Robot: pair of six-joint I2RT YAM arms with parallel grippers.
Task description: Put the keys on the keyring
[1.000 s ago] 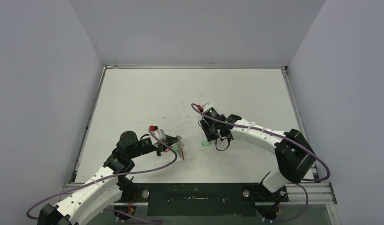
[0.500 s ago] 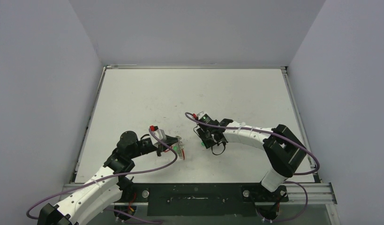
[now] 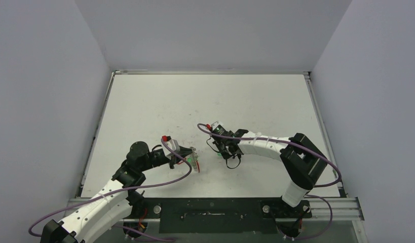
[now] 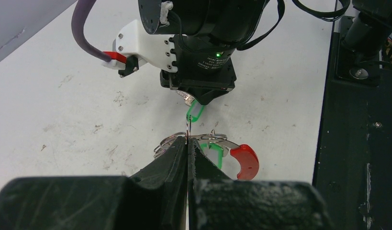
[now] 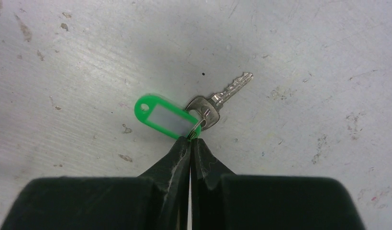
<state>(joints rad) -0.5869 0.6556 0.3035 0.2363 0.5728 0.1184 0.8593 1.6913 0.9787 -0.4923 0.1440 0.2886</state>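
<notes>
You're over a white table, scuffed and speckled, with grey walls closing it in on three sides.

Start at your left gripper. Its fingers are pressed flat together and the keyring is pinched between them by a thin wire that stands up out of the tips. From that pinch the silver loops fan off to one side. On the other side of the pinch the red arc curls low over the table, with a green tag hanging on the ring just beside it.

Now your right gripper. Its fingers are closed too, with no gap showing between them. The tips meet right on the small ring that links the green-tagged key to its tag. The tag lies flat on the table and the silver blade angles away past it.

Measured from the keyring, the loose key sits just past the pinched wire, near it but not touching. It lies directly under the right wrist, with its small ring between the fingertips. From above, the right gripper sits just right of the keyring and a shade farther from the arm bases. The right arm stretches low toward the ring, and the left arm reaches in from the ring's near left.
</notes>
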